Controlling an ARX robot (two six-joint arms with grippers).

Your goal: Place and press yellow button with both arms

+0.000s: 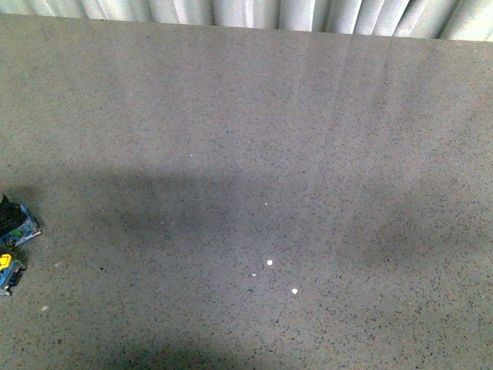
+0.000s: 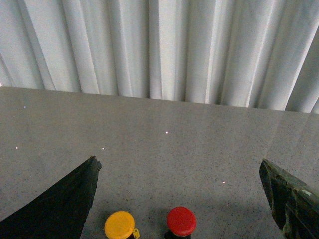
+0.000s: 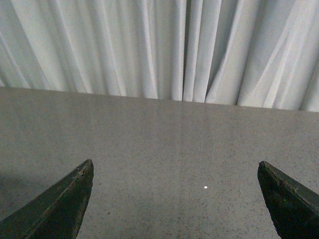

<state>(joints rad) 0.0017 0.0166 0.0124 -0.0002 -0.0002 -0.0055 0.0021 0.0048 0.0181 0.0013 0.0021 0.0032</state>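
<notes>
Opening step, pickup pending: yellow button (image 2: pixel 119 225) stands on tabletop (image 1: pixel 246 154) at front view's lower-left edge, beside red button (image 2: pixel 181 220), facing the wide-spread, empty left tool (image 2: pixel 179 164); right tool (image 3: pixel 175 165) likewise wide; next likely needs left tool lowered around it.

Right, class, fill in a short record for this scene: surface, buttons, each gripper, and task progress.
Surface: grey speckled table, white curtain behind
Buttons: yellow button and red button, side by side
Left gripper: open, facing both buttons, touching neither
Right gripper: open, nothing between its jaws
Task progress: yellow button not yet grasped
</notes>
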